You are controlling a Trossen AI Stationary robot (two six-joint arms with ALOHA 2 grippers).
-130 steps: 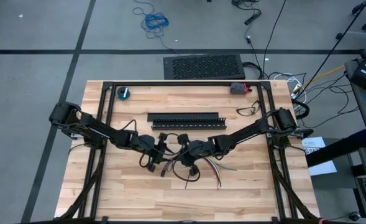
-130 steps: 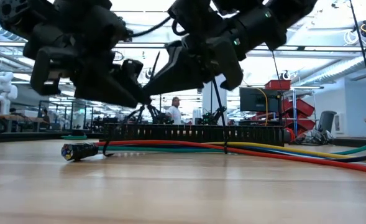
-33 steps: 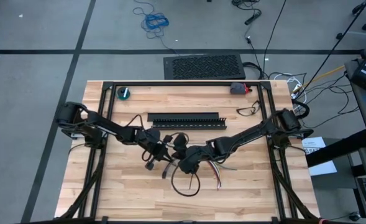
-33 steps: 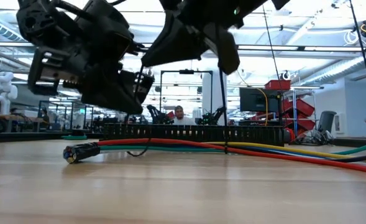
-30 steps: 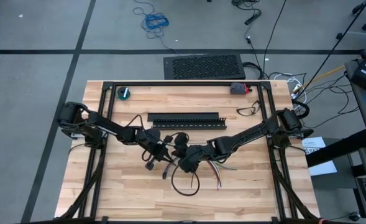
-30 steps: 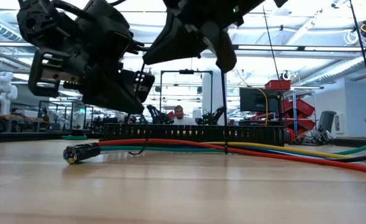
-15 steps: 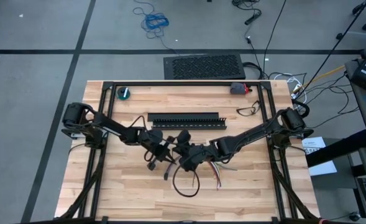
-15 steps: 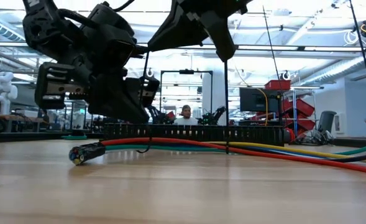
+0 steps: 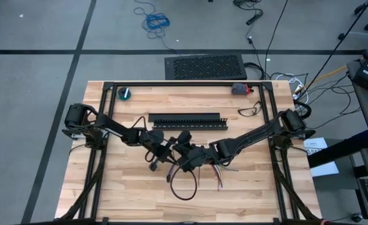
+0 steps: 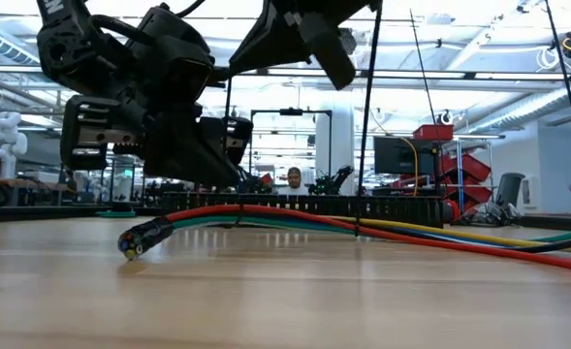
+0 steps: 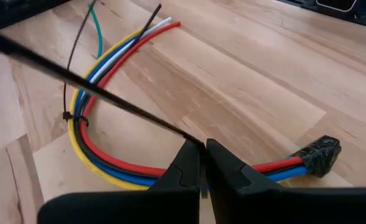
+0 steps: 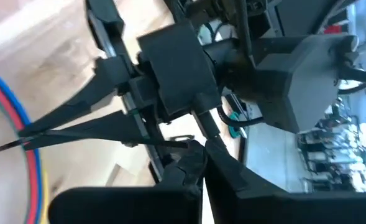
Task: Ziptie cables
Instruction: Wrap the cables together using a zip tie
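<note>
Cables (image 11: 102, 155) are being left lying near the black slotted duct (image 9: 187, 120), while one ziptie (image 11: 108, 99) is being pinched between the tightly pressed left gripper (image 11: 201, 168) and right gripper (image 12: 198, 155).

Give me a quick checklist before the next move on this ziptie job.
1. Left tool shut on the ziptie: ok.
2. Right tool shut on the ziptie's other stretch: ok.
3. Ziptie looped around the cables: ok, one thin tie already circles them.
4. Strip drawn straight between the tools: ok.
5. Taped cable end lying on the table: ok.
6. Tail threaded through the tie's head: cannot tell.
</note>
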